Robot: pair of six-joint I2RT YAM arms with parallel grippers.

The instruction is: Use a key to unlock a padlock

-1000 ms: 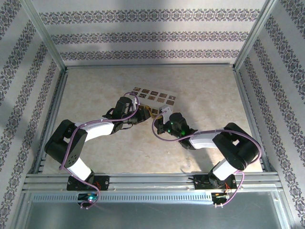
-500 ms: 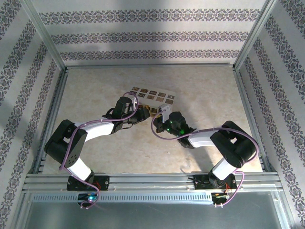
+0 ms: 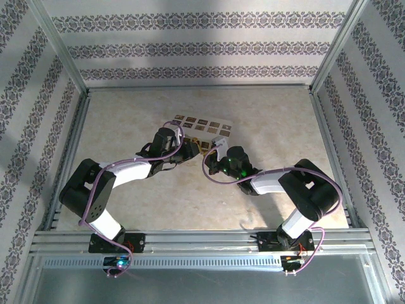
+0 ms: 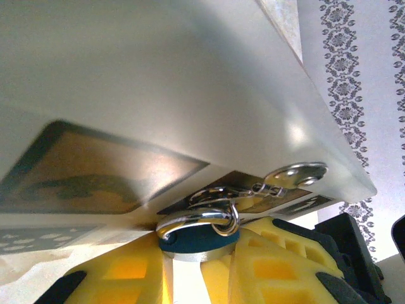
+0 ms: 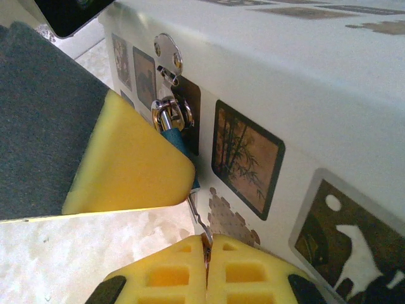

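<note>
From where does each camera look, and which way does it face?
Top external: above and behind, facing down at the table; left arm and right arm show, meeting at the box.
Left wrist: on the left arm, facing the box's side; the left gripper pinches the padlock.
Right wrist: on the right arm, facing the box's side; the right gripper holds the key.
Shared: both wrist views see the padlock.

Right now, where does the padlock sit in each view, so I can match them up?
Top external: too small to make out, at the cream box's near edge.
Left wrist: padlock lower centre, between yellow fingers.
Right wrist: padlock upper left, beside a yellow finger.
Shared landmark: the box's round silvery hasp plate.
</note>
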